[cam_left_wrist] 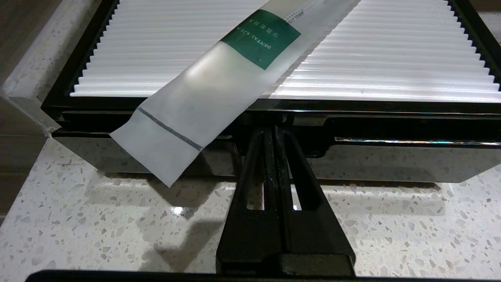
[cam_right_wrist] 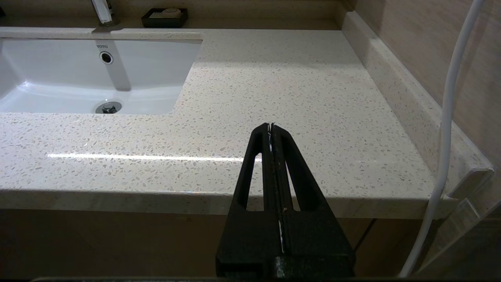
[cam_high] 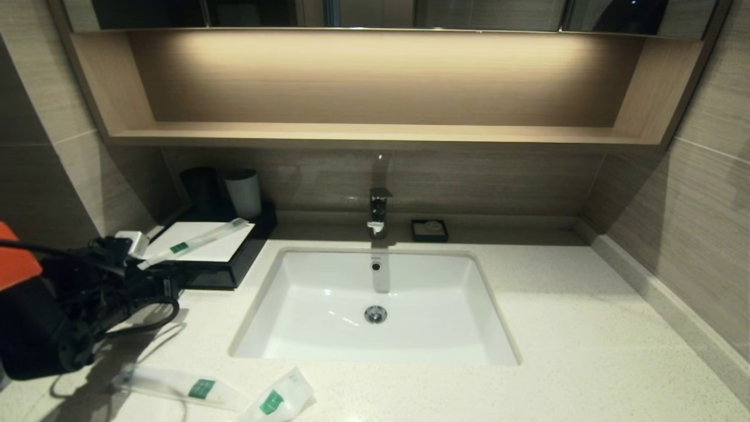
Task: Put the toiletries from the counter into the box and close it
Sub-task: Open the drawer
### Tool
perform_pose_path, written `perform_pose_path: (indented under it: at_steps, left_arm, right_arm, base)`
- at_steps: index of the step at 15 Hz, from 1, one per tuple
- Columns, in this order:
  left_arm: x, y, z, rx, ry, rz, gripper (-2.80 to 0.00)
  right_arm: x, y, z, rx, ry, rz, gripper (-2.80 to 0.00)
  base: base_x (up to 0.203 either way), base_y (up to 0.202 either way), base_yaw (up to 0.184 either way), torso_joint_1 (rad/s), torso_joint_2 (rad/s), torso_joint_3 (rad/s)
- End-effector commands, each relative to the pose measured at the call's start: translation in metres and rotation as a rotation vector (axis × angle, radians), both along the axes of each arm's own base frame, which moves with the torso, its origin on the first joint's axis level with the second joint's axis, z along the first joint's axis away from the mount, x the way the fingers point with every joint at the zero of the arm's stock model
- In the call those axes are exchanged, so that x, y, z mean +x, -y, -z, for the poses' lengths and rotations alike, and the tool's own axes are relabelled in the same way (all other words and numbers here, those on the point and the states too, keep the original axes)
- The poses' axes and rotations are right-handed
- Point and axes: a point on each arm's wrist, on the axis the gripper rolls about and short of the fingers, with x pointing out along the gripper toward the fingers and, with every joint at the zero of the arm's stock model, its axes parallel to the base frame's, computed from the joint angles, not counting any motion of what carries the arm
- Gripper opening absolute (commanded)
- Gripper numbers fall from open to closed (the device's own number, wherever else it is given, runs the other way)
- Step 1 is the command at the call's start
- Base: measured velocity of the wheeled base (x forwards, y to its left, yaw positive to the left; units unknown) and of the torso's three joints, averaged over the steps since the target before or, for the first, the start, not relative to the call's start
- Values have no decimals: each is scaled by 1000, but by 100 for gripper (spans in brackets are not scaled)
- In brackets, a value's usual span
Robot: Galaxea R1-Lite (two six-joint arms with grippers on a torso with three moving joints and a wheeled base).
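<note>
The black box (cam_high: 225, 271) with a white top panel stands at the counter's (cam_high: 586, 328) back left. One long sachet (cam_high: 196, 240) lies slantwise on the panel, its end overhanging the front edge; it also shows in the left wrist view (cam_left_wrist: 203, 86). A second long sachet (cam_high: 176, 385) and the short wide sachet (cam_high: 278, 400) lie on the counter near the front edge. My left gripper (cam_left_wrist: 273, 131) is shut, its tips at a notch in the middle of the box's drawer front (cam_left_wrist: 391, 160). My right gripper (cam_right_wrist: 271, 126) is shut and empty over the counter's right front edge.
The white sink (cam_high: 375, 305) with a faucet (cam_high: 378, 211) fills the middle. A small black soap dish (cam_high: 429, 230) sits behind it. A dark cup (cam_high: 200, 189) and a white cup (cam_high: 243, 192) stand behind the box. Walls close both sides.
</note>
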Motion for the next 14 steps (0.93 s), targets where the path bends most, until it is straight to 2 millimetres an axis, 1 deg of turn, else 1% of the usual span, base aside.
perform_pose_path:
  at_steps: [1,14]
  left_arm:
    - [1,-1,2,0,1,1,-280]
    - [5,-2,5,3,17,0,-280]
  right_arm:
    - [0,0,0,0,-2,0,-280]
    - [0,0,0,0,-2,0,-280]
  base:
    - [0,0,0,0,0,0]
    - [0,0,0,0,0,0]
